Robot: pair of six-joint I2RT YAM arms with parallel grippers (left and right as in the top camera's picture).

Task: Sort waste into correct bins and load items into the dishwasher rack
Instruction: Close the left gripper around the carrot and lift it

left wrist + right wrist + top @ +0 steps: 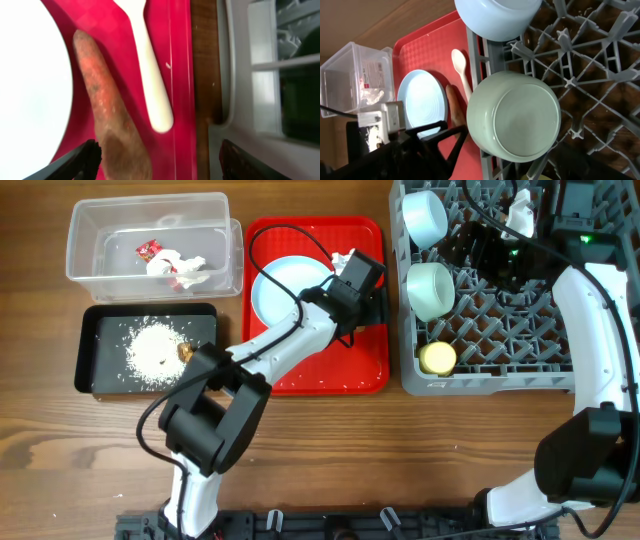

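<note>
My left gripper [362, 280] [165, 162] is open low over the right side of the red serving tray, its fingers on either side of the orange-brown carrot stick [107, 115]. The white spoon [150, 75] lies just right of the stick, and the light-blue plate [285, 290] just left. The grey rack [500, 387] holds two bowls [425, 215] [432, 288] and the yellow cup [437, 358]. My right gripper [480, 248] hovers open and empty over the rack's far side. The clear tub [100, 220] holds the red wrapper [150, 250] and tissue [188, 270]. The black tray [100, 380] holds rice crumbs [152, 350] and a dark lump [186, 352].
The red serving tray [330, 370] lies between the bins and the rack, with a narrow strip of wooden table between it and the rack wall. The left arm stretches from the front edge across the tray's front left corner.
</note>
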